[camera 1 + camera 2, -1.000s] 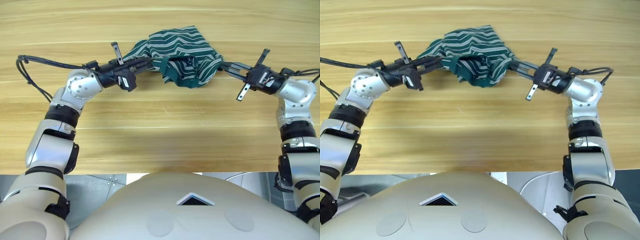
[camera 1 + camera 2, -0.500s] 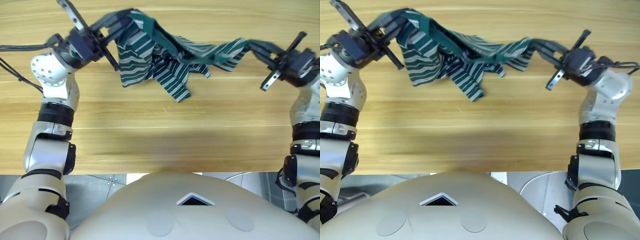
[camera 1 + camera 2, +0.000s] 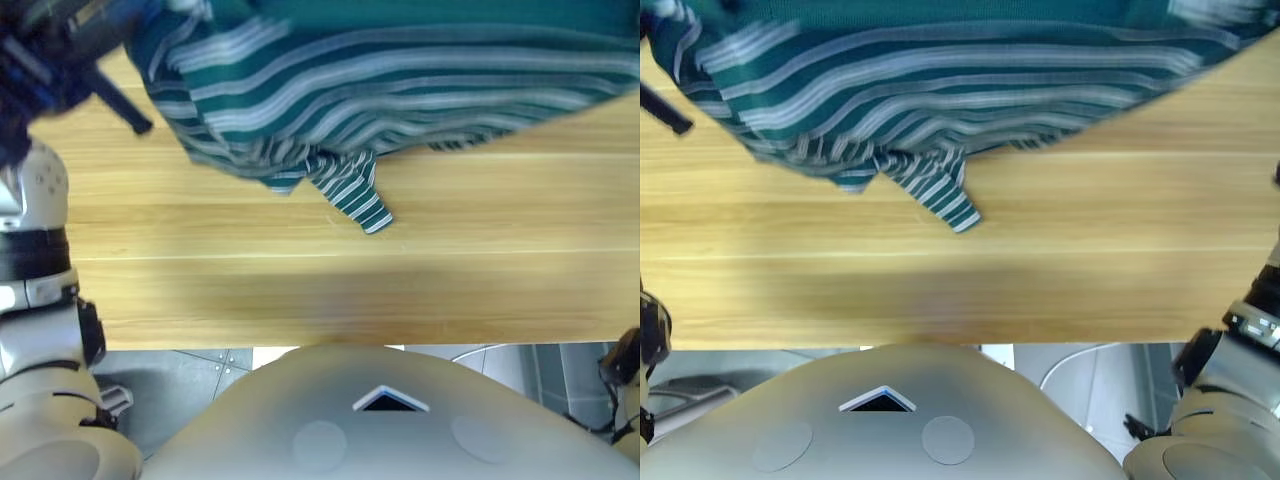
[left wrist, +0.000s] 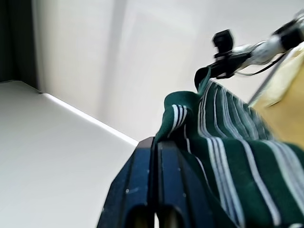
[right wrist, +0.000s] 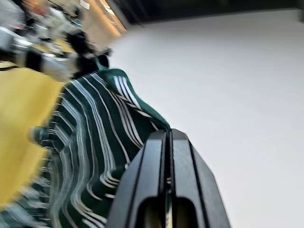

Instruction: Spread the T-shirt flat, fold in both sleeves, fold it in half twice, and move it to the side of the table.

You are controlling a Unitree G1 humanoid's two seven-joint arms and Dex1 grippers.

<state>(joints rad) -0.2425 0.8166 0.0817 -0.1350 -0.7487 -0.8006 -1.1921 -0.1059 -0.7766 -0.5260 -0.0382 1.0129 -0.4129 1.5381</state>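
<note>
- Since a second ago, both my arms have risen from the table (image 3: pixel 300 290). The T-shirt (image 3: pixel 380 80), then bunched on the wood, now hangs spread wide between them.
- Table: light wood, its near edge running across the lower part of the head views.
- Lowest part of the T-shirt: a narrow striped flap drooping over the middle of the table. I cannot tell whether it touches the wood.
- T-shirt body: dark green with pale stripes, held in the air above the table. It spans the upper part of the head views from my left side to my right.
- Left gripper (image 4: pixel 154 145): fingers pressed together, pinching one upper edge of the T-shirt at my left.
- Right gripper (image 5: pixel 168 135): fingers pressed together, pinching the opposite upper edge at my right, with the striped cloth running from it toward the left gripper.
</note>
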